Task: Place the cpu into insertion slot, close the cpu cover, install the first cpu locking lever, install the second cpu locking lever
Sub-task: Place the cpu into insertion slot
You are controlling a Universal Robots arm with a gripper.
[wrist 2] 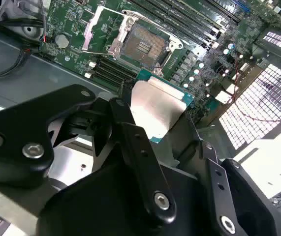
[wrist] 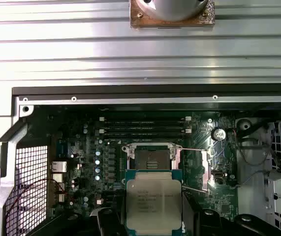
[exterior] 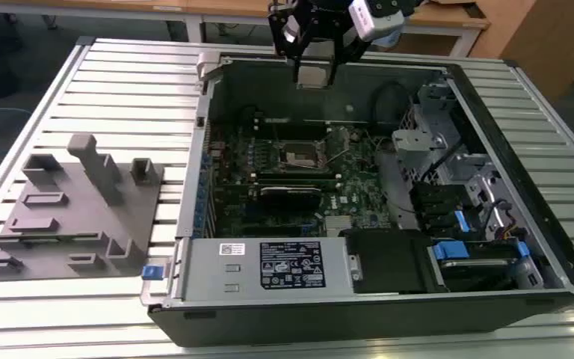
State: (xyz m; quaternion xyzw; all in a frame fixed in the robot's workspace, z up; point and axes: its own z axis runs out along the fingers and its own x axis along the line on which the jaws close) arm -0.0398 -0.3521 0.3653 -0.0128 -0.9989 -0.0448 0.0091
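Your jaws pinch the chip; the socket, at six o'clock from it in the exterior view, sits empty; every step remains.

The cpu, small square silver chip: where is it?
Exterior view: the cpu hangs in the gripper's jaws over the black case's far side, outside the square insertion slot.

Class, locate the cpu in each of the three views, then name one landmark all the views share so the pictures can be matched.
Exterior view: the cpu is held by the gripper over the computer case, at its far wall.
Second wrist view: the cpu shows its silver top, close beside the insertion slot.
First wrist view: the cpu overlaps the insertion slot.
Shared landmark: the insertion slot.
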